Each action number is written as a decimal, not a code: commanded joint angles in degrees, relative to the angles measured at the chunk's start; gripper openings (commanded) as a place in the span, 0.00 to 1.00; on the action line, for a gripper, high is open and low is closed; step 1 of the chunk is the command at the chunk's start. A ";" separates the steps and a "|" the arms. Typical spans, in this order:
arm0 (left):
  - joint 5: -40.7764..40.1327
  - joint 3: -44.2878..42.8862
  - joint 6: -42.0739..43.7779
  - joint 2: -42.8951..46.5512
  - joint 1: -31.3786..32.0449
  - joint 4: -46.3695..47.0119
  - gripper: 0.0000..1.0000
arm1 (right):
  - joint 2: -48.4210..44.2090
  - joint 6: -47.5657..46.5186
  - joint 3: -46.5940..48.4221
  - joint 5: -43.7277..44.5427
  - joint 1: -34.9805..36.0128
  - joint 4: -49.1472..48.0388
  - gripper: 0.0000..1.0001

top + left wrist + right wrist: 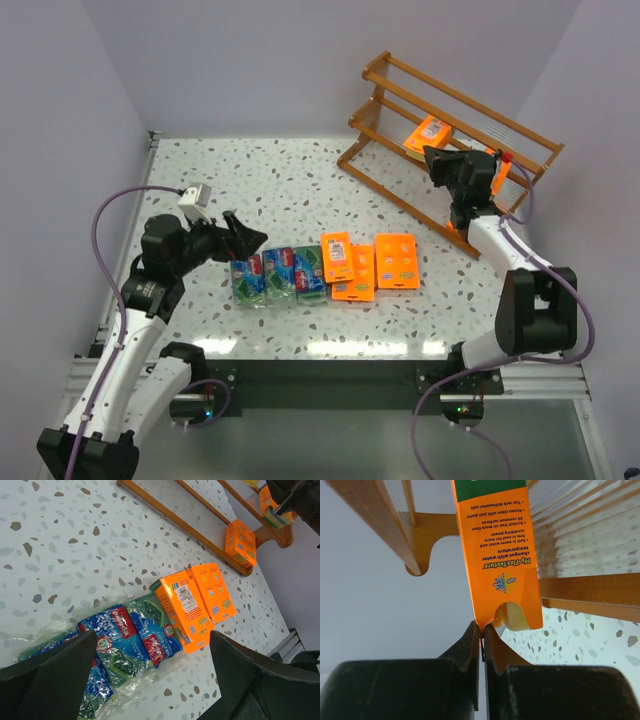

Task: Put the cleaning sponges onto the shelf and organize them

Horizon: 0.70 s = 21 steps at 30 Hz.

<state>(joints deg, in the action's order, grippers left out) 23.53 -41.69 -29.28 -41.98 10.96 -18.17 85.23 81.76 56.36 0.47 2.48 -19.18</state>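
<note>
While right pincer (482, 628) grips, orange pack (501, 550) lengthwise ahead

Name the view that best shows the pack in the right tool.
Right wrist: the pack fills the frame, its lower edge pinched in the right tool. Top external shows most of it, but small; left wrist a distant corner glimpse.

Overhead view, 2 wrist close-ups, shelf (480, 118) shared
</note>
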 commanded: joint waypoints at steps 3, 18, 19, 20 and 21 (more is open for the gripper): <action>-0.59 -2.69 1.86 0.49 0.11 -0.28 1.00 | 2.39 -0.82 3.41 3.05 -1.07 0.02 0.00; -0.41 -2.78 1.59 -0.03 0.11 0.16 1.00 | 4.50 4.02 0.33 6.47 -1.60 -5.17 0.00; -0.41 -2.78 1.59 -0.04 0.11 0.16 1.00 | 4.51 4.11 0.24 6.73 -1.51 -5.08 0.00; -0.41 -2.78 1.59 -0.04 0.20 0.07 1.00 | 4.42 4.11 0.16 6.91 -1.51 -4.73 0.04; -0.41 -2.78 1.59 -0.12 0.11 0.07 1.00 | 4.24 4.29 0.16 7.26 -1.60 -4.47 0.07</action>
<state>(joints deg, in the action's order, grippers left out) 23.29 -41.80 -28.84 -42.00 10.96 -18.98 89.27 84.66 56.86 4.62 1.65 -21.10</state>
